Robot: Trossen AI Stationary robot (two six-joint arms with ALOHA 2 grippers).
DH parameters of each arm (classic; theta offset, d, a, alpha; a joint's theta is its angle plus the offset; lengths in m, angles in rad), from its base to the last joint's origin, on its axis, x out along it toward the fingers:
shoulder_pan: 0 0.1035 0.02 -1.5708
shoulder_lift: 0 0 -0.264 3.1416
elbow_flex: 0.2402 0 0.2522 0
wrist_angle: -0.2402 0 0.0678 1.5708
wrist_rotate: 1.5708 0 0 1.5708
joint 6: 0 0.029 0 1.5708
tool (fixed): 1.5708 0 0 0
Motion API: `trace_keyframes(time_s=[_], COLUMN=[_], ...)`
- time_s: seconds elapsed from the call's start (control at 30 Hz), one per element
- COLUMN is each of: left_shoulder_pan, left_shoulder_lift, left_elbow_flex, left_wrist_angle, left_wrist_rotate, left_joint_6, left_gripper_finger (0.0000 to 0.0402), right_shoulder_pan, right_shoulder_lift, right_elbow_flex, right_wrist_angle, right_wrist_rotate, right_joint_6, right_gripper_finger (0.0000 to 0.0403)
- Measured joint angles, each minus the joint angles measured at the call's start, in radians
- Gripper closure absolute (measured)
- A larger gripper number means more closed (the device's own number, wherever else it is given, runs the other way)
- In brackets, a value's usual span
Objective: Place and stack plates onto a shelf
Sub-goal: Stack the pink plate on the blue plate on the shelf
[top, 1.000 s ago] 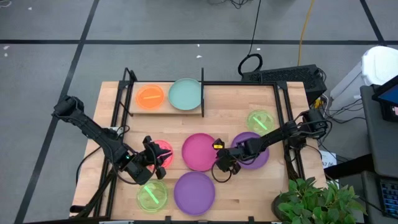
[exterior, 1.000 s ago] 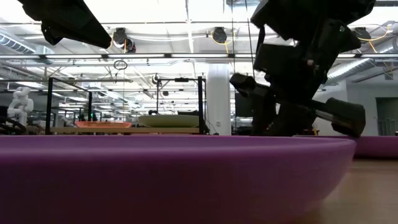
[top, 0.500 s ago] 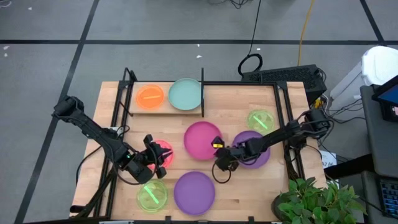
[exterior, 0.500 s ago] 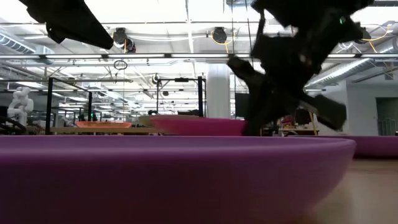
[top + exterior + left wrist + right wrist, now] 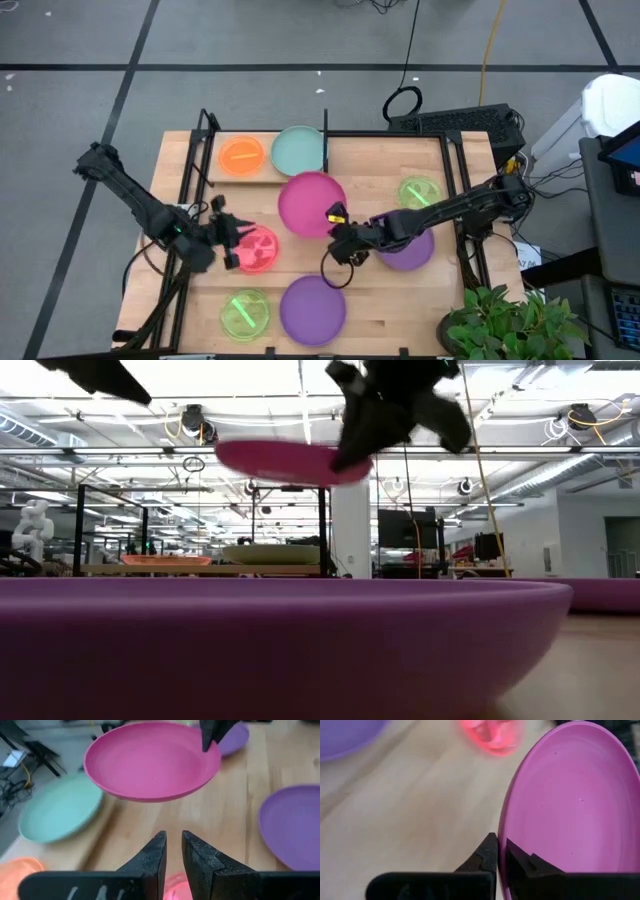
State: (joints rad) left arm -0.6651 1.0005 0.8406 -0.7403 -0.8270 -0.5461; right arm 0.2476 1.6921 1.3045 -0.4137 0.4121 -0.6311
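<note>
Magenta plate [image 5: 311, 203], light and stiff, pinched at its thin slippery rim by right gripper [image 5: 335, 232], aloft mid-frame near shelf [image 5: 262, 172]; left gripper [image 5: 224, 243] almost closed, empty.

Magenta plate [image 5: 311, 203] lifted off the table and carried toward the shelf [image 5: 262, 177] by the right gripper [image 5: 336, 226], left gripper [image 5: 237, 245] drawn back, red plate [image 5: 254, 248] now more exposed

A plate [image 5: 310, 203] hangs off the table from the right pincer [image 5: 337, 226] — shelf [image 5: 265, 175] beyond it, two more plates [image 5: 313, 309] nearer.
</note>
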Motion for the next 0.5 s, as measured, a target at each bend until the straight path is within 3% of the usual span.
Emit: trace_keyframes(time_s=[0.2, 0.5], left_shoulder_pan=[0.001, 0.001], left_shoulder_lift=[-0.129, -0.185], left_elbow_flex=[-0.016, -0.145], left_wrist_angle=[-0.020, -0.010], left_wrist_rotate=[-0.017, -0.060], left_joint_6=[0.021, -0.050], left_gripper_finger=[0.0335, 0.0335], right_shoulder_pan=[-0.046, -0.160], right_shoulder_lift=[0.000, 0.000], right_elbow_flex=[0.119, 0.245], right_wrist_angle=[-0.057, -0.045], right_wrist_rotate=[0.073, 0.086], right_joint_6=[-0.058, -0.230], right_gripper_finger=[0.0400, 0.0401])
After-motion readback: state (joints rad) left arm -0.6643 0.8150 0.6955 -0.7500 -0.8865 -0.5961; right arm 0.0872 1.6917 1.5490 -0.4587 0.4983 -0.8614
